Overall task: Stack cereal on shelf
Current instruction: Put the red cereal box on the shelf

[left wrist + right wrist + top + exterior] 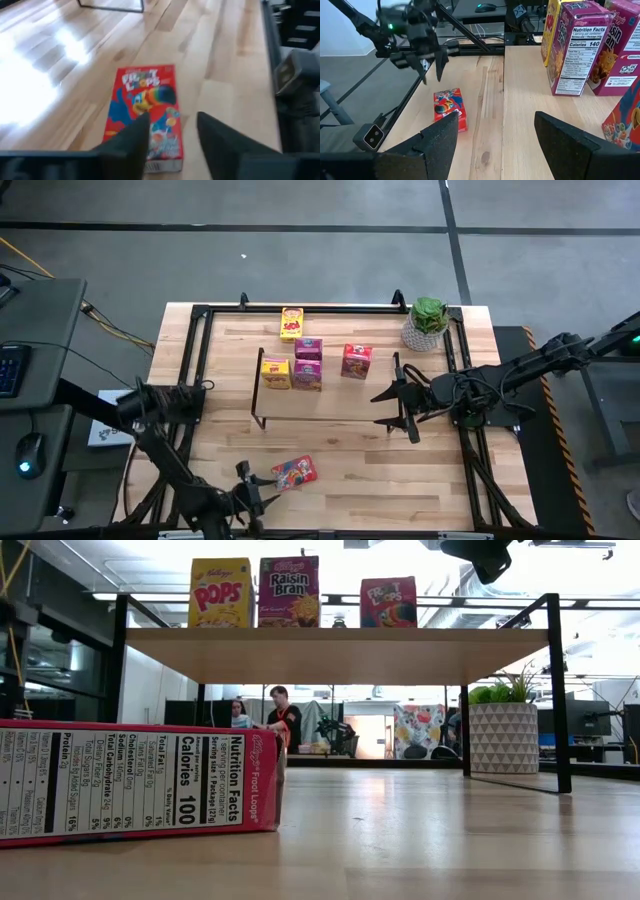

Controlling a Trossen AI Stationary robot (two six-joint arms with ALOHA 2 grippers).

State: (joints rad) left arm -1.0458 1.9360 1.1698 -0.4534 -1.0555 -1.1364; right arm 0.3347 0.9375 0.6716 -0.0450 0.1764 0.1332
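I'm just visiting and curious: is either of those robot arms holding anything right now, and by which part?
Nothing is held. The left gripper hangs open above the red cereal box lying flat on the table, not touching it. The right gripper is open and empty beside the shelf.

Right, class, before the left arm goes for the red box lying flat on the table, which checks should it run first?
1. Left gripper open: ok.
2. Red box lying free, nothing touching it: ok.
3. Fingers centred over the box: cannot tell.
4. Right gripper away from the box: ok.
5. Bare space on the shelf top: ok.
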